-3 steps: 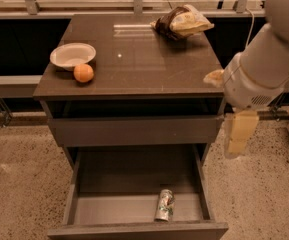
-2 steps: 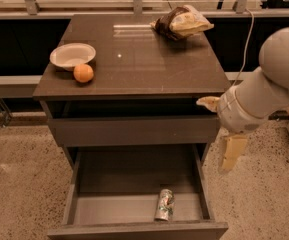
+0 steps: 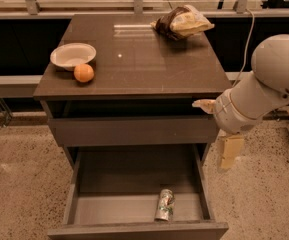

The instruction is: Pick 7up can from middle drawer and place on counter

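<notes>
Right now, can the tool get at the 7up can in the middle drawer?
Probably yes. The middle drawer is pulled open, with nothing over the 7up can lying near its front. The tool hangs outside the drawer's right wall, so it must clear that first.

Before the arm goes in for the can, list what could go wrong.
The gripper hangs outside the middle drawer's right wall; moving straight across could strike that wall.
The 7up can lies on its side near the drawer front, so it may roll when touched.
The counter has its front edge above the drawer's rear; lifting too far back could bump it.
</notes>
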Robot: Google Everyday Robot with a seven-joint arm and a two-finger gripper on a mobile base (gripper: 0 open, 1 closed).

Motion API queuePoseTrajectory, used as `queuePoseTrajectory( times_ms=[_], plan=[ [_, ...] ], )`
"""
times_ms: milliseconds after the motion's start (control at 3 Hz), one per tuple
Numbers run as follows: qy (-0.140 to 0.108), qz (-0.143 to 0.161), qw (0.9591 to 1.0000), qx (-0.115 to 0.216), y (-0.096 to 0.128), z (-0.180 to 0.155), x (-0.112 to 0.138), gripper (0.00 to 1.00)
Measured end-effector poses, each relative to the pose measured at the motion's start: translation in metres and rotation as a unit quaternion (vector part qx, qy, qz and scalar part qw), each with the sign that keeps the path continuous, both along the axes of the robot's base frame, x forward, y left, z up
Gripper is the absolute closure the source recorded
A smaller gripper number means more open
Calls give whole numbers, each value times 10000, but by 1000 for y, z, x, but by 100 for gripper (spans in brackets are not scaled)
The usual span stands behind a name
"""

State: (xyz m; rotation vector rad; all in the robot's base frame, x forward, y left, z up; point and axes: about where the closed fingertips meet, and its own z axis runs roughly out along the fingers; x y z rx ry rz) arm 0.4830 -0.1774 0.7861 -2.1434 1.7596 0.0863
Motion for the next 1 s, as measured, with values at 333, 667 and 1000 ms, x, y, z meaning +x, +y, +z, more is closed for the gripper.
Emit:
queuePoseTrajectory(
  times_ms=[333, 667, 1000],
  plan=[
    [90, 804, 9959, -407, 8, -55, 1, 0],
    [-112, 1830, 9802, -746, -1, -116, 4, 0],
    [-296, 2221, 9712, -810, -1, -120, 10, 0]
  ],
)
